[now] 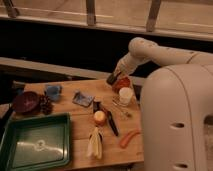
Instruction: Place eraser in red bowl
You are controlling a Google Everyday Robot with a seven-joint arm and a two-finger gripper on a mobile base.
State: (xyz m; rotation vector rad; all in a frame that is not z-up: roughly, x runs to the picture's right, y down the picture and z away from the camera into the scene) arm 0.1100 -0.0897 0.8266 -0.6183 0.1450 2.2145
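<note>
Eraser cannot be made out; judging by the clenched pincer (112, 78) poised at the far rim of the red bowl (121, 83), beside the cup (125, 95), it may be gripped. Centre over the bowl, lower, then release.

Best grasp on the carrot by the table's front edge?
Mid-length of the carrot, from straight above, closing across its narrow width: it lies flat, apart from its neighbours. The gripper is shut, beside the red bowl.
</note>
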